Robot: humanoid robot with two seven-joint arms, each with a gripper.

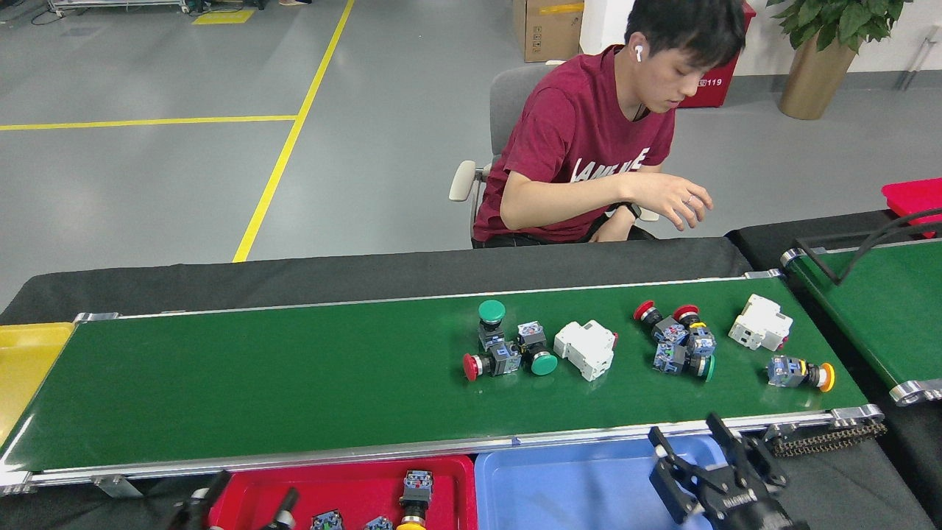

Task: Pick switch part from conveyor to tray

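You have open room on the left half of the long green conveyor belt (243,383). The right half is crowded: a clump of red- and green-capped push-button switches (508,350) sits close to a white breaker block (586,349), with another switch cluster (681,342), a second white block (760,322) and a yellow-capped switch (798,372) beyond. The seated person's hand (681,202) hangs behind the belt, clear of it.

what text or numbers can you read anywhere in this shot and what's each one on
"119": white digits on the red box behind the person.
"LAM... VE": white print on the maroon t-shirt, partly hidden by folds and the arm.
White lettering on the right gripper: too small to read.
Markings on the cardboard box: too blurred to read.
Labels on the switch parts: too small to read.
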